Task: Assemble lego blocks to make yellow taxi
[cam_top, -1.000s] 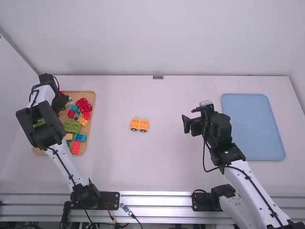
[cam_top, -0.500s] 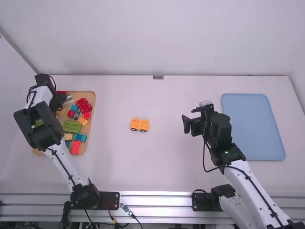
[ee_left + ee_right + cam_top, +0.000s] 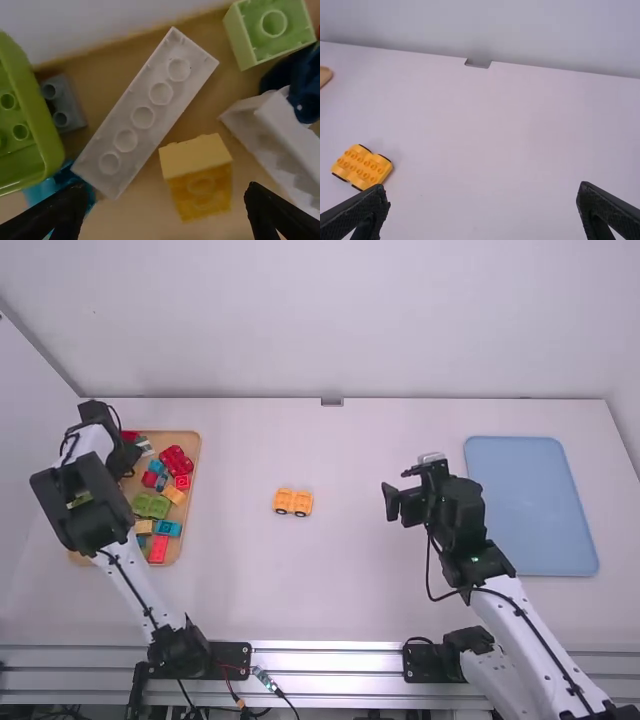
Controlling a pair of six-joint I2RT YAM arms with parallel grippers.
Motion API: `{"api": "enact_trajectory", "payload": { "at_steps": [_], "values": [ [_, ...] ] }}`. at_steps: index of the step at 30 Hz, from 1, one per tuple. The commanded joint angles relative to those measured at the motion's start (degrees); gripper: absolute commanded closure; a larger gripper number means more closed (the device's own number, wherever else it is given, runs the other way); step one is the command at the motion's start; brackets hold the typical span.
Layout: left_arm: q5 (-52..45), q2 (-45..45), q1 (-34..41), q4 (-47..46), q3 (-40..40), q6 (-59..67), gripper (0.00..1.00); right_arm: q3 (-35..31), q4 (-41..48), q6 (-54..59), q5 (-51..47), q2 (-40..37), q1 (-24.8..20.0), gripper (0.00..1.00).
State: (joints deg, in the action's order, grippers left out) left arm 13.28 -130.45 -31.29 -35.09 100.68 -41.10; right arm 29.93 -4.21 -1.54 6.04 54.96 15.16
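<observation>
My left gripper [image 3: 128, 455] is over the far part of the wooden tray [image 3: 192, 440]. In the left wrist view the left gripper [image 3: 162, 212] stands open, and a yellow brick [image 3: 202, 187] lies between and beyond its fingertips. My right gripper [image 3: 395, 500] is held above the table, right of the middle. In the right wrist view the right gripper [image 3: 482, 197] is open with nothing between its fingers. The yellow wheeled base [image 3: 293, 502] rests mid-table, studs up; the right wrist view has this yellow base [image 3: 362, 167] at left.
Beside the yellow brick lie a long white brick [image 3: 142, 115], a light green brick [image 3: 272, 30] and a green piece [image 3: 30, 120]. Red blocks [image 3: 176, 460] and other coloured blocks fill the tray. A blue tray [image 3: 530, 505] lies at the right.
The left gripper has shifted slightly left, then a little back to the right and nearer the camera over the tray. The right arm and the yellow base have stayed still.
</observation>
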Motion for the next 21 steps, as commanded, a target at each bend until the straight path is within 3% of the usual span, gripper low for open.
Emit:
{"api": "enact_trajectory", "payload": {
  "at_steps": [1, 7, 12, 14, 21],
  "values": [
    [-2.2, -1.4, 0.3, 1.4, -1.7, 1.0, 0.16, 1.2, 0.2, -0.1, 0.0, 0.0, -0.1, 0.01],
    [-2.5, -1.4, 0.0, 2.3, -2.5, -0.2, 0.21, 1.2, 0.4, -0.1, 0.0, 0.0, -0.1, 0.01],
    [-0.6, -1.4, 0.0, 2.1, -2.5, -0.3, 0.40, 1.2, 0.4, -0.1, 0.1, 0.0, -0.1, 0.01],
    [-0.5, -1.4, 0.0, 1.9, -2.5, -0.2, 0.43, 1.2, 0.5, -0.1, 0.0, 0.0, -0.1, 0.01],
    [-0.5, -1.4, 0.0, 1.2, -2.5, -0.1, 0.45, 1.2, 0.6, -0.2, 0.1, 0.0, -0.1, 0.01]
  ]
}}
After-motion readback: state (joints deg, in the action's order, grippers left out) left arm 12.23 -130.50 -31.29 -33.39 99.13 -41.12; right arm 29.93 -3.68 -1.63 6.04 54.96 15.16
